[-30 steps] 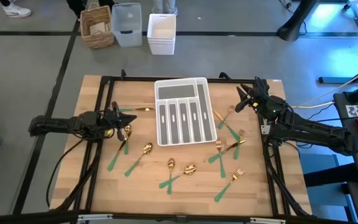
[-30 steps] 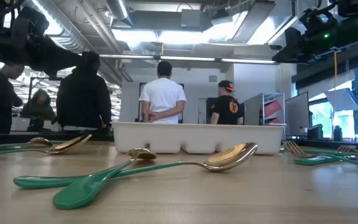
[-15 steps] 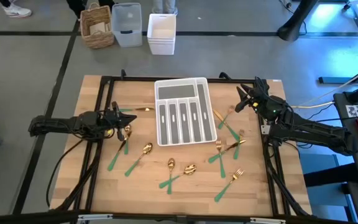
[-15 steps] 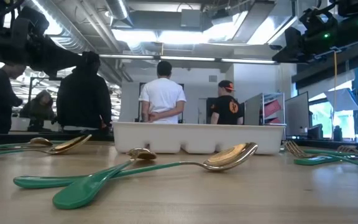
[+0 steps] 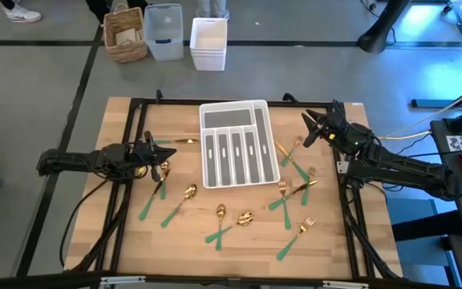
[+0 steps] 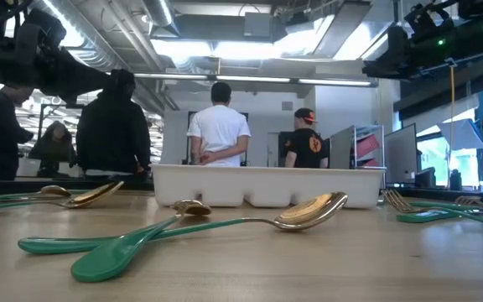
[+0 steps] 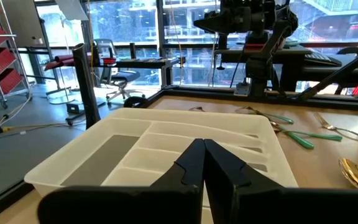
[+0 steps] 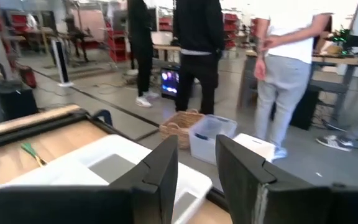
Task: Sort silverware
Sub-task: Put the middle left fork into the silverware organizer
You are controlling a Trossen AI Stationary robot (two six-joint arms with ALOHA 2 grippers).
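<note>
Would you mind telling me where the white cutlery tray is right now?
In the high view, the white cutlery tray lies at the table's far middle, between the left gripper and the right gripper.

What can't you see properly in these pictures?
- High view: the silverware is too small to tell every spoon from every fork.
- Low view: the white tray hides the table behind it; both grippers show only dark at the top corners.
- Left wrist view: the shut left gripper covers the tray's near edge.
- Right wrist view: the open right gripper hides part of the tray.

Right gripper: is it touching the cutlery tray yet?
Apart. The high view shows the right gripper open, off the white tray's right edge with bare wood between them; the right wrist view shows nothing between its fingers.
</note>
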